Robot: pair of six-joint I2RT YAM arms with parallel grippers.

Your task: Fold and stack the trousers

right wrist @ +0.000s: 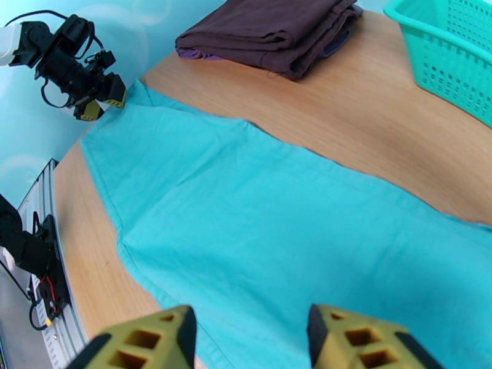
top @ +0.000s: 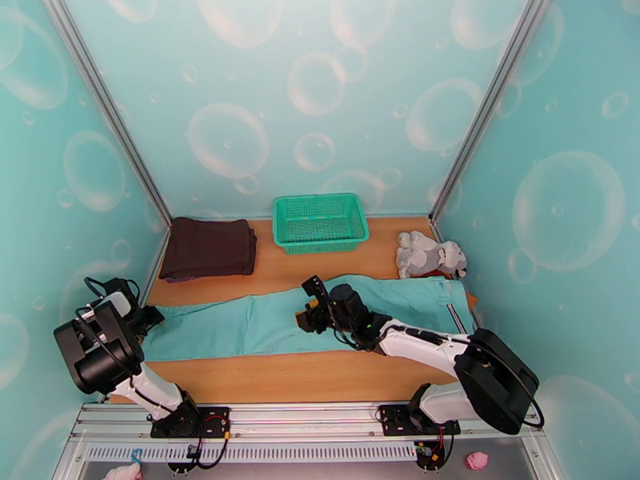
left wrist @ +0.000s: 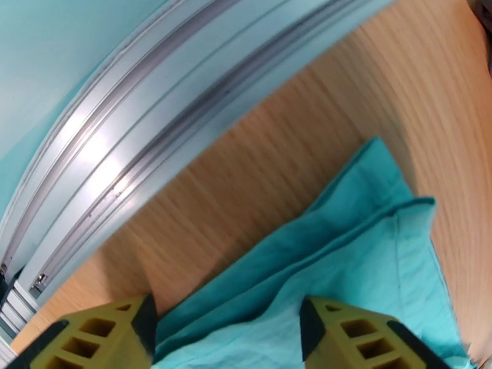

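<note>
One wooden table under teal trousers, bubble-printed walls around.

Count by kind
One pair of trousers, one stack of dark folded garments, one green basket, one plush toy; two robot arms, left arm and right arm.

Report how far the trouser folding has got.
Done: the trousers lie flat across the table, legs seemingly laid one on the other. In hand: the left gripper straddles the cuff end with open jaws, and the right gripper hovers open over the middle. Left: no crosswise fold made yet, and nothing stacked, perhaps beside the dark folded garments.
</note>
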